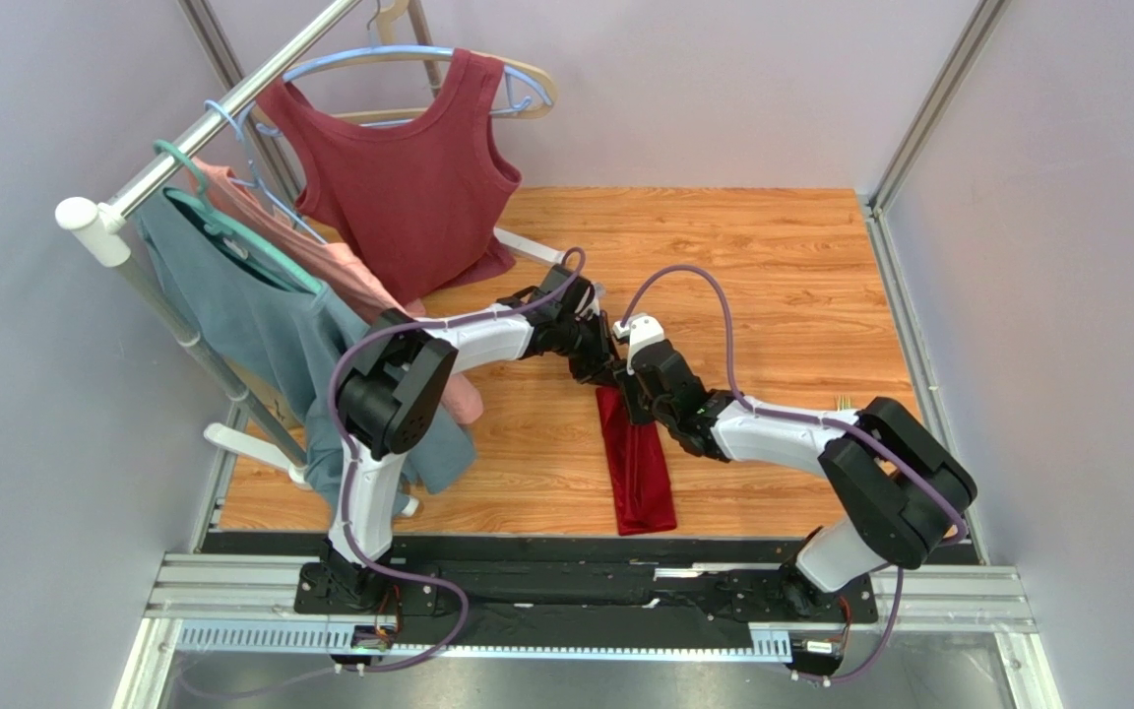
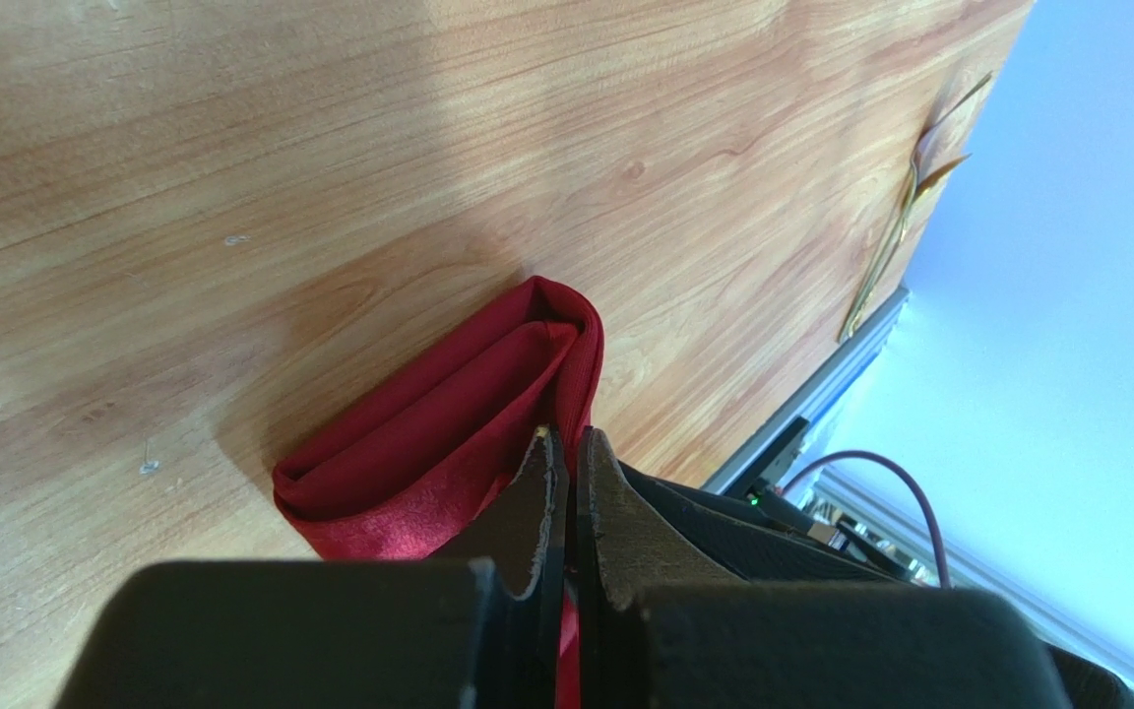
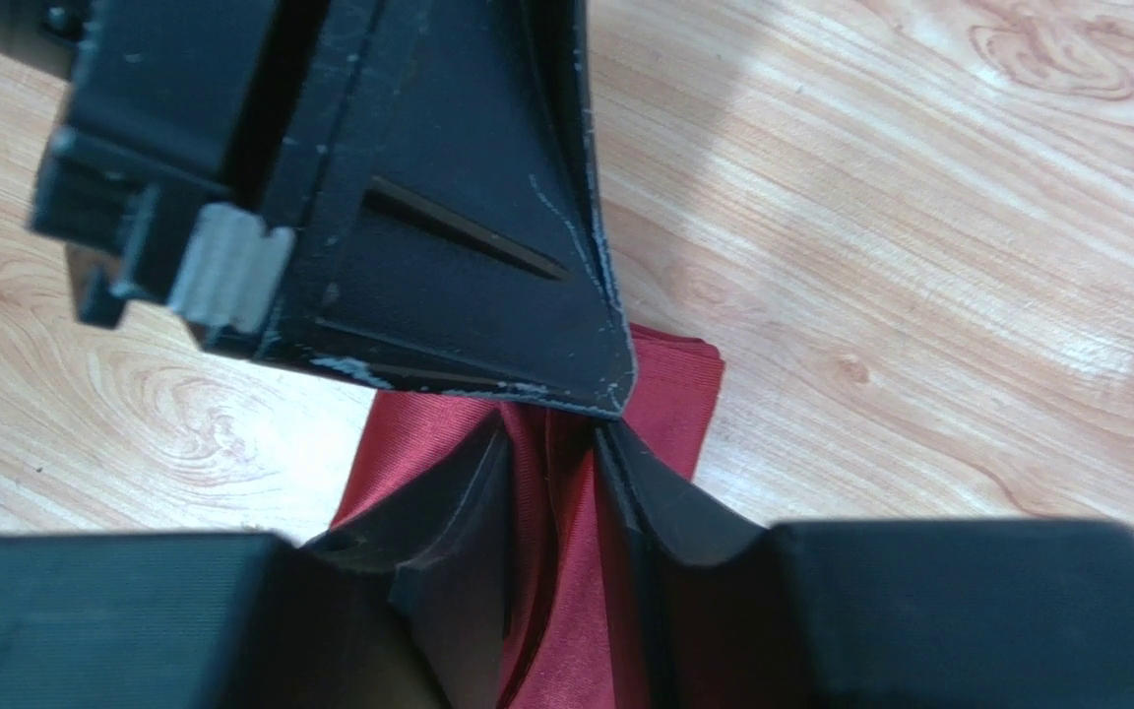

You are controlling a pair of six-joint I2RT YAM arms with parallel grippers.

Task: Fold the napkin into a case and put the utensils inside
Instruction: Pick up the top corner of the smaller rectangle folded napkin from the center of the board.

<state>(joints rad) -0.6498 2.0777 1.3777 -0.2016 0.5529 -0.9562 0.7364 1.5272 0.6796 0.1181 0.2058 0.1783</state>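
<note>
Now napkin gripped at far edge.
Left claw pinches it, right claw slightly open astride; utensils well apart at counter edge.

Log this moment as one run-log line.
napkin: narrow folded strip | left end effector: shut on napkin | right end effector: jaws apart astride napkin | utensils: table edge, untouched

Top view, wood-grain table top fills the centre of the frame. Upper left: metal garment rail runs diagonally, with a white cap at its lower end. Maroon sleeveless top hangs from it on a pale hanger. Left of that is a pink garment, then a grey-blue garment on a teal hanger. Grey walls left and right. Aluminium rail along the bottom edge.
</note>
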